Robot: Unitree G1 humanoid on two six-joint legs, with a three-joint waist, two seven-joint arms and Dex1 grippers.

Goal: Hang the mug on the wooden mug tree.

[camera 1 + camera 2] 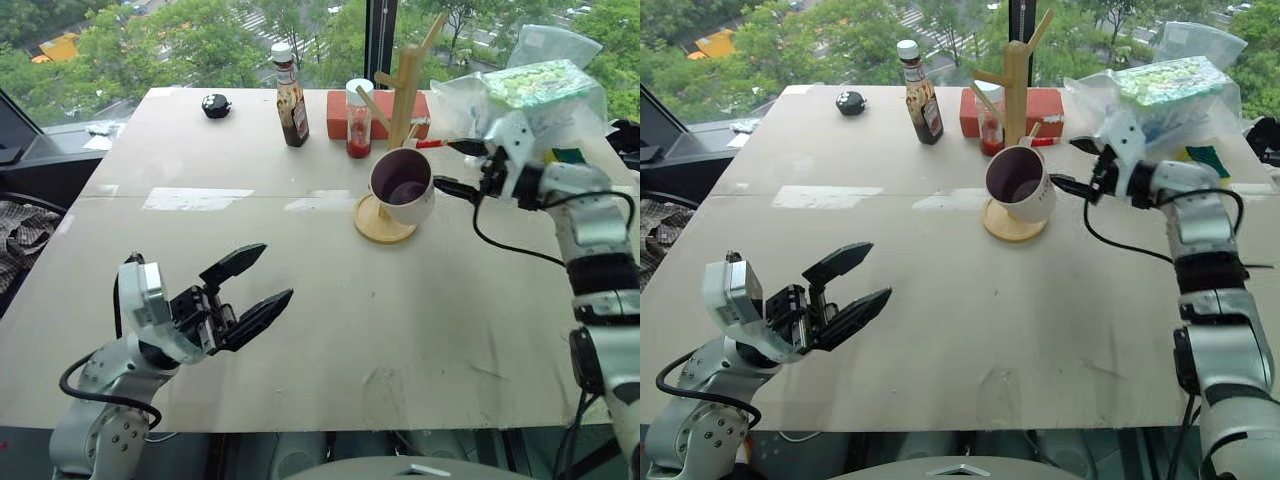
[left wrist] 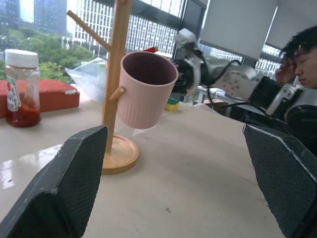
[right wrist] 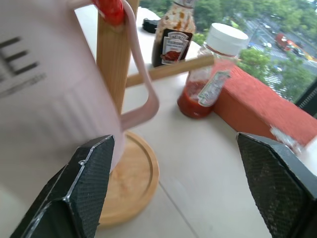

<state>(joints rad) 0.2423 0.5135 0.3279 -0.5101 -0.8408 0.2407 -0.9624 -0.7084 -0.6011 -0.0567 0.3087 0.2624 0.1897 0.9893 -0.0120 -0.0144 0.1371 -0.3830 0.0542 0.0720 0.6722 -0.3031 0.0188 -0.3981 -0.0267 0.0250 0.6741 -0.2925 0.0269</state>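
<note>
The right gripper (image 1: 459, 168) is reaching in level beside the wooden mug tree (image 1: 405, 95), its forearm stretching away from the tree along the table (image 1: 300, 300). Its two black fingers are standing apart, one above the other, and are not clamping anything. The mug (image 1: 403, 187) is hanging on the tree by its loop handle from a lower peg, tilted so its dark inside is showing, just beside the open fingertips.

The left gripper (image 1: 258, 284) is hovering well apart from the tree, near the table's front edge, pointing toward the tree with its fingers spread wide and empty.

In the right wrist view, dark lettering on the mug's side is showing a partial "E". Beyond the tree, a brown sauce bottle (image 3: 173, 37) is carrying a Heinz label. A white-capped jar (image 3: 210, 74) of red sauce is standing beside it; its label is too small to read.
</note>
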